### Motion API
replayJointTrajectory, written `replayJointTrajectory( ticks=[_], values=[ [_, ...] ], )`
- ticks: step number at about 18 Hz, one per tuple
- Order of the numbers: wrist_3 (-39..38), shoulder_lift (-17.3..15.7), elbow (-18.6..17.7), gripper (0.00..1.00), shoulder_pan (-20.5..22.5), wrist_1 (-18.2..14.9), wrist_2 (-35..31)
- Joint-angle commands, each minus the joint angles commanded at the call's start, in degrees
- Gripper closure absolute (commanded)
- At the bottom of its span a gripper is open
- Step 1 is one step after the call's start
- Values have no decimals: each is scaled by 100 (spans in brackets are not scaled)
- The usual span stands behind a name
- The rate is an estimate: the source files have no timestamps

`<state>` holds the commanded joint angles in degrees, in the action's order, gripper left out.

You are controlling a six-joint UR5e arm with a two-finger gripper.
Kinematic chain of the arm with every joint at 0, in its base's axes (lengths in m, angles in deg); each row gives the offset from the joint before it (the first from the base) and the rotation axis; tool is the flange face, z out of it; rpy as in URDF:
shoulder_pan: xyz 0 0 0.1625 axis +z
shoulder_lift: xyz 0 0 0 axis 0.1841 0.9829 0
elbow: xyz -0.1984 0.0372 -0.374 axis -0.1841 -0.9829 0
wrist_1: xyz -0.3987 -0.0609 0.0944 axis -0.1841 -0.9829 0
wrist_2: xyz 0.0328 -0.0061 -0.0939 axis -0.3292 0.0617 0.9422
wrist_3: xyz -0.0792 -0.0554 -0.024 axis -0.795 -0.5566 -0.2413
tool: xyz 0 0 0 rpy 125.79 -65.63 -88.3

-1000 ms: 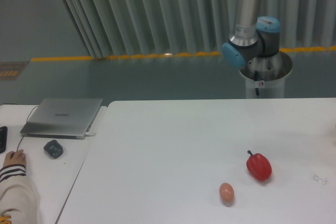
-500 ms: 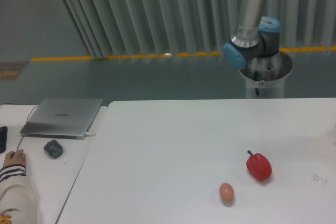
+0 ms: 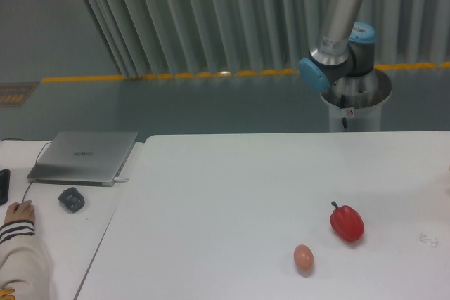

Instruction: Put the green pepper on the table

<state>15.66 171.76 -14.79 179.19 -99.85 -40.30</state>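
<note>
The green pepper is out of view. The large white table fills the lower right of the camera view. Only the arm's base and lower links show behind the table's far edge, rising out of the top of the frame. The gripper itself is out of view.
A red pepper with a dark stem and a small tan egg lie on the table at the front right. To the left, a smaller white desk carries a silver laptop and a dark mouse. A person's hand rests there.
The arm's upright link has tilted and shifted slightly to the right at the top. The red pepper and the egg have not moved.
</note>
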Motion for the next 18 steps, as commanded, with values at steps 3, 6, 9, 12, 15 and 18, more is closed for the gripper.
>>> replayJointTrajectory(
  ticks=[3,6,9,12,15,18],
  values=[
    [-210,9,-18,0,-53,0,0],
    [-299,61,-18,0,-88,0,0],
    [-316,88,-18,0,-132,9,-9],
    [-316,123,-27,0,-141,9,-9],
    [-290,158,-35,0,-141,18,-9],
    [-308,176,-70,0,-158,79,0]
  ],
)
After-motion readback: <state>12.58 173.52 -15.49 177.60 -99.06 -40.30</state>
